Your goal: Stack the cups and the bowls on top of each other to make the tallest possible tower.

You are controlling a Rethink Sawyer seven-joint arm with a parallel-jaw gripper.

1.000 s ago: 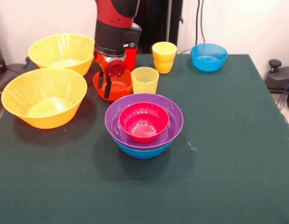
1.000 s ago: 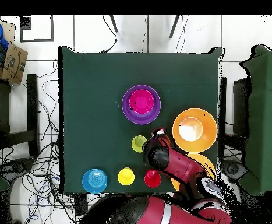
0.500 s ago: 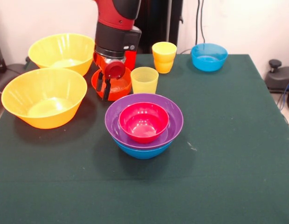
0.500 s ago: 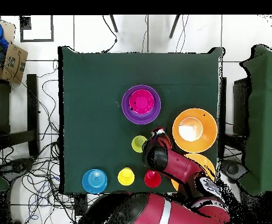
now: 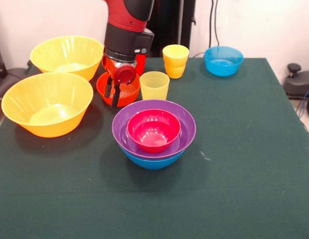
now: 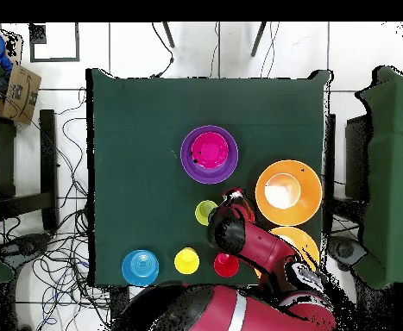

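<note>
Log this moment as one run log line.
gripper: at orange-red bowl, jaws astride rim | tower: blue, purple, pink-red nested | cups, large bowls: unstacked

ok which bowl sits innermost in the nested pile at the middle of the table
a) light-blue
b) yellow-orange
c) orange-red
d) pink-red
d: in the front view the pink-red bowl sits inside the purple bowl, which rests in the blue bowl; the overhead view shows the same pink centre ringed by purple.
</note>
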